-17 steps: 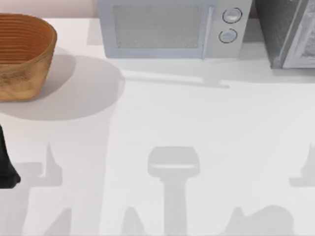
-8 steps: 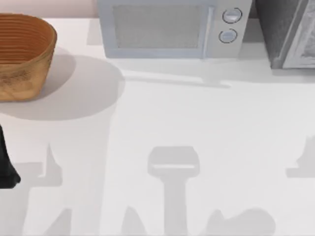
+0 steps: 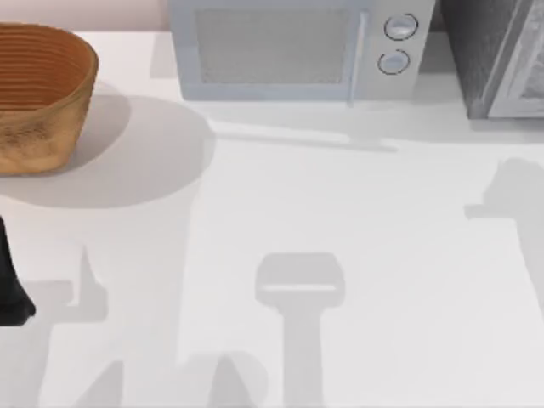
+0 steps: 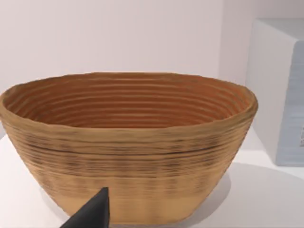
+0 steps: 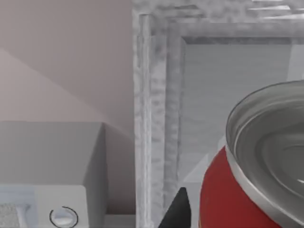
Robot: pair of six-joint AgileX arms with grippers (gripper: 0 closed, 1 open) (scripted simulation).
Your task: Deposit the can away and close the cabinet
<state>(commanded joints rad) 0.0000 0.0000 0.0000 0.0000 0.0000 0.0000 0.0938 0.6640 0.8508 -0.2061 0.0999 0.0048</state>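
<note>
Wicker basket (image 4: 128,152) empty; can (image 5: 251,185) near cabinet (image 5: 156,114); jaws' state unclear.

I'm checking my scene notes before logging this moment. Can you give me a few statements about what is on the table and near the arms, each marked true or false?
1. The woven brown wicker basket sits at the table's far left. True.
2. The small red drink can with a silver top lies inside the basket. False: it is up close in the right wrist view, before the grey speckled cabinet.
3. The silver-grey microwave has its door closed. True.
4. The microwave has three round knobs. False: two.
</note>
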